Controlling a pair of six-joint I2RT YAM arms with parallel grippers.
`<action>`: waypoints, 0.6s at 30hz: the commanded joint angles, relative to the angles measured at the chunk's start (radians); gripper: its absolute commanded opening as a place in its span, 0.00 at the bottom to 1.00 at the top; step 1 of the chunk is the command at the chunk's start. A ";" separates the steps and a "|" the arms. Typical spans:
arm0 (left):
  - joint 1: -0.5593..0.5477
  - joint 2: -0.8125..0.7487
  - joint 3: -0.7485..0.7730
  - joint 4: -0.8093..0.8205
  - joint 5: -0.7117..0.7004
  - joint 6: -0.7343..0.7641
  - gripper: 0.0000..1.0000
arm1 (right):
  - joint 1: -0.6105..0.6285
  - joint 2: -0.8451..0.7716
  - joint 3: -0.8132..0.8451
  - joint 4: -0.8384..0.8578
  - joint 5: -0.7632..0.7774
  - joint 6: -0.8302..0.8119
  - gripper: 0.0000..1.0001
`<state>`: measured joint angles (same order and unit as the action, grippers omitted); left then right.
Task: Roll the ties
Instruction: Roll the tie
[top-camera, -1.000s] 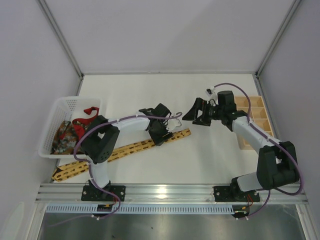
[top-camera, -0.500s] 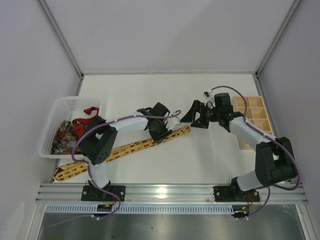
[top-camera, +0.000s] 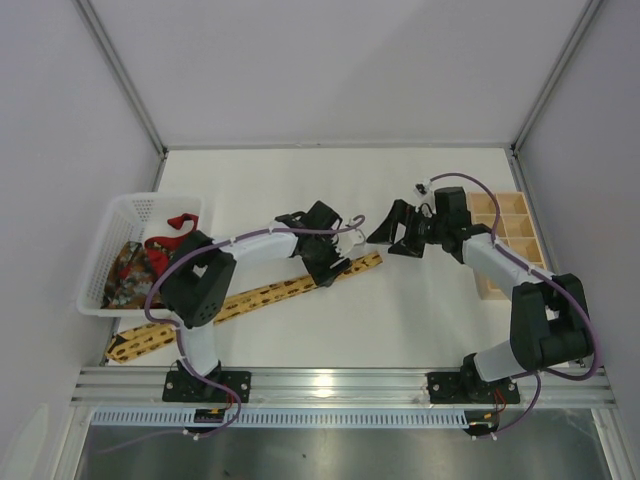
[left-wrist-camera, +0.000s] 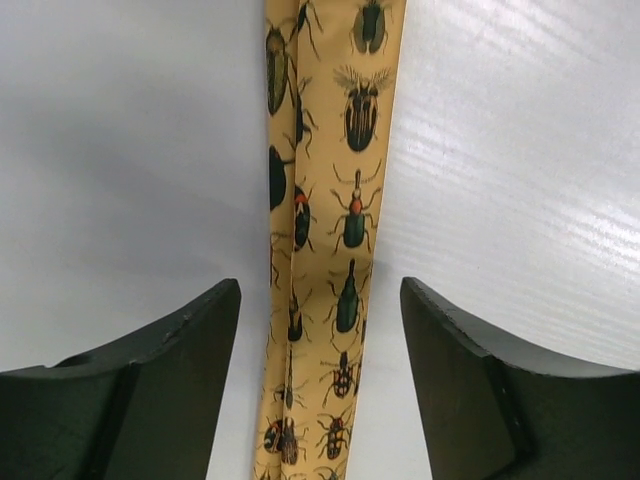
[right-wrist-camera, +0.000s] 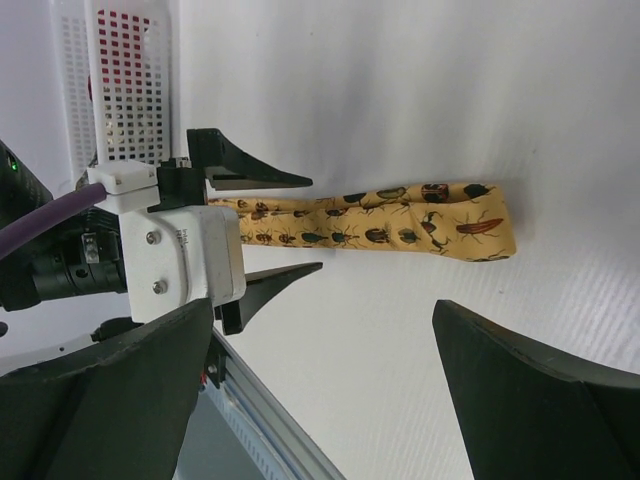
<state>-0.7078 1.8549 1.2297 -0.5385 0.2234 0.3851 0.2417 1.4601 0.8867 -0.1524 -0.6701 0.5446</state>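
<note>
Since a second ago my left jaws have edged a little along the yellow tie (top-camera: 270, 292) toward its far-right end, and my right arm (top-camera: 495, 262) has drawn its elbow in. The tie has hardly shifted.

From above, that tie lies flat on the worktop (top-camera: 420, 320). Its long axis runs on a slant from the near-left corner up to the right. My left jaws sit over it close to that right end, so they are the nearer pair. My right jaws hover just beyond the tip. The white basket (top-camera: 112, 212) at the left holds the red tie (top-camera: 178, 221) and the patterned tie (top-camera: 125, 270). I can make out nothing in the compartments of the wooden tray (top-camera: 505, 215) at the right.

My left wrist camera shows the yellow tie (left-wrist-camera: 345, 230) running straight up the gap. One finger (left-wrist-camera: 170, 400) stands on each side, open and clear of the cloth, so a squeeze would take it across its width.

My right wrist camera shows my right jaws spread wide with nothing between them. Ahead, the tie's end (right-wrist-camera: 470, 232) lies doubled over on itself. My left jaws straddle the strip just behind it, and the basket (right-wrist-camera: 120, 80) lies beyond.
</note>
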 joint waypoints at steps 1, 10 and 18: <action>-0.010 0.029 0.066 0.052 0.079 0.009 0.72 | -0.041 -0.012 -0.012 -0.006 -0.009 -0.021 1.00; -0.018 0.142 0.154 0.045 0.123 0.005 0.73 | -0.076 -0.041 -0.028 -0.004 -0.011 -0.025 1.00; -0.032 0.193 0.188 0.035 0.080 0.008 0.51 | -0.081 -0.037 -0.037 0.005 -0.016 -0.026 1.00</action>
<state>-0.7269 2.0232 1.4082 -0.5129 0.2798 0.3836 0.1661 1.4525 0.8501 -0.1638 -0.6704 0.5381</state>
